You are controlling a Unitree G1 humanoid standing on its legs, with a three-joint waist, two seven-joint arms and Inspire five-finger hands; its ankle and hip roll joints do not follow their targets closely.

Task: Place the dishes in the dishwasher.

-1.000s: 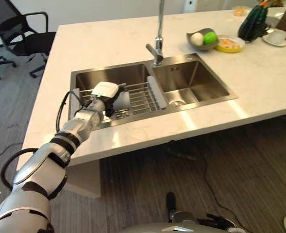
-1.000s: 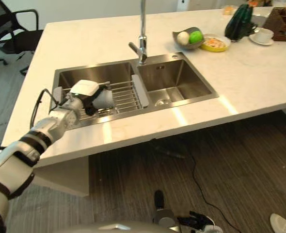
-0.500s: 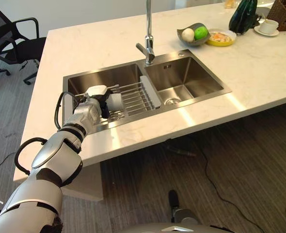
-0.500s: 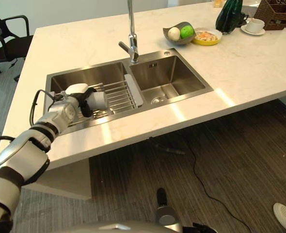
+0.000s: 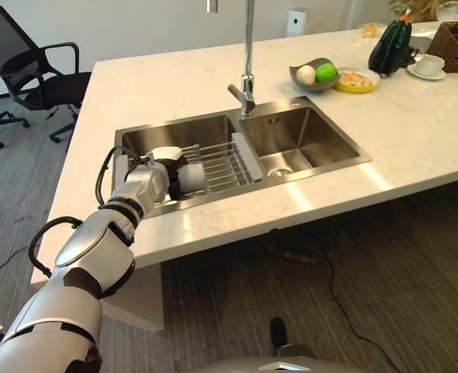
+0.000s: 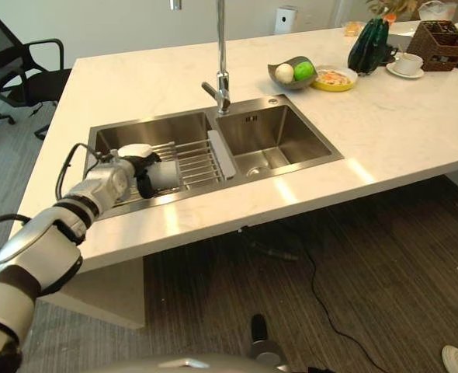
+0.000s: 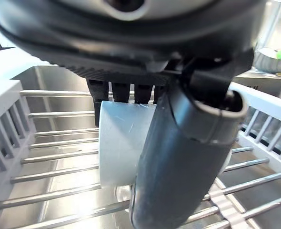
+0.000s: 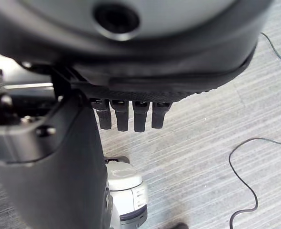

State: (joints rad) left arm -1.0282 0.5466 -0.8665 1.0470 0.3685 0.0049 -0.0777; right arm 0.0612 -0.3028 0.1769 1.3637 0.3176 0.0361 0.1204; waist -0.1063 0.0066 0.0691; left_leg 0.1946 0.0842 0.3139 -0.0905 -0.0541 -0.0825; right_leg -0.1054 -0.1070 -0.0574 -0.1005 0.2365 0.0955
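Note:
A pale frosted cup (image 7: 115, 143) lies on its side on the wire rack (image 5: 223, 162) in the left basin of the steel sink (image 5: 132, 140). My left hand (image 5: 164, 165) reaches down into that basin and is closing on the cup (image 6: 165, 175): its fingers (image 7: 120, 91) curl over the far side and the thumb (image 7: 183, 157) crosses the near side. My right hand (image 8: 50, 162) hangs over the grey floor with its fingers (image 8: 131, 117) straight and nothing in it.
The right basin (image 5: 303, 144) and the tall faucet (image 5: 248, 74) lie beside the rack. A bowl of fruit (image 5: 314, 74), a yellow plate (image 5: 358, 80), a cup on a saucer (image 5: 429, 65) and a basket (image 5: 456, 45) stand at the counter's far right. Office chairs (image 5: 35, 66) stand at the left.
The camera has shifted. My left hand has settled lower over the cup on the rack and is now closing on it; the cup has not left the rack.

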